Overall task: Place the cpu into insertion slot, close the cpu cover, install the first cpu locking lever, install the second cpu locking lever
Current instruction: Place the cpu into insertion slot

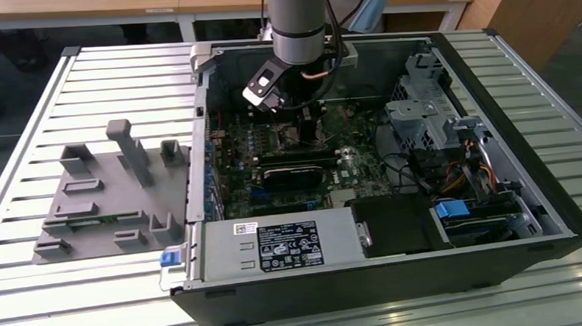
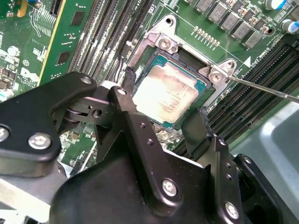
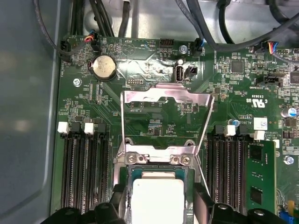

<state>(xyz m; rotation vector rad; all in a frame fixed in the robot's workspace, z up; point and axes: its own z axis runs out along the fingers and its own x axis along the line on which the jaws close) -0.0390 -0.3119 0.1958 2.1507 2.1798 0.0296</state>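
Flanking flat silvery cpu (image 2: 164, 91), black hand (image 2: 164, 98)

Your slatted metal counter (image 1: 101, 83) stands over a dark floor (image 1: 22, 68). Behind it are wooden desks (image 1: 117, 3) on white legs, and a wooden panel (image 1: 530, 12) at the exterior view's right.
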